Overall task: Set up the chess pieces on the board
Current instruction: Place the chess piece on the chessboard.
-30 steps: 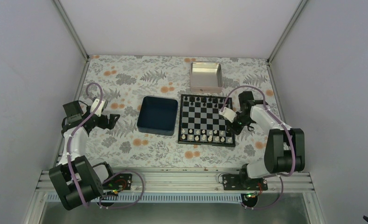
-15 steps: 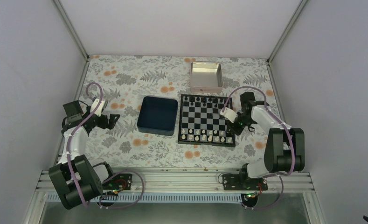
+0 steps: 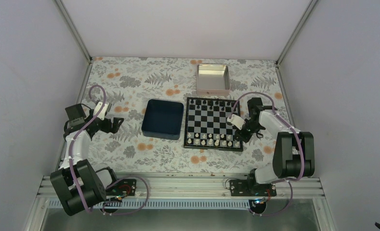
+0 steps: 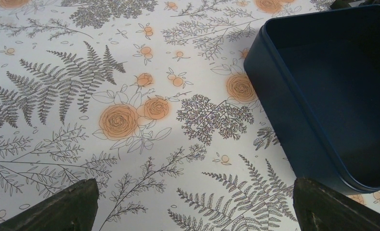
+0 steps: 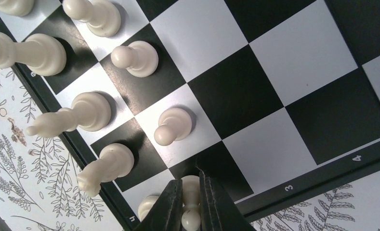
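The chequered board point(image 3: 212, 122) lies mid-table, black pieces on its far row and white pieces point(image 3: 212, 140) along its near rows. My right gripper point(image 3: 237, 137) is at the board's near right corner. In the right wrist view it point(image 5: 191, 185) is shut on a white pawn point(image 5: 191, 192), held over a black square at the board's edge point(image 5: 322, 171). Other white pieces, such as a pawn point(image 5: 173, 126) and a knight point(image 5: 106, 166), stand on nearby squares. My left gripper point(image 3: 116, 122) is open and empty, far to the left over the cloth; its fingertips point(image 4: 67, 207) frame bare cloth.
A dark blue square tray point(image 3: 163, 119) sits left of the board, also in the left wrist view point(image 4: 332, 86). A silver tin point(image 3: 213, 79) stands behind the board. Grey walls close in the sides and back. The floral cloth point(image 3: 125, 82) covers the table.
My right gripper has moved towards the near right corner of the board and lower. The left arm has not moved.
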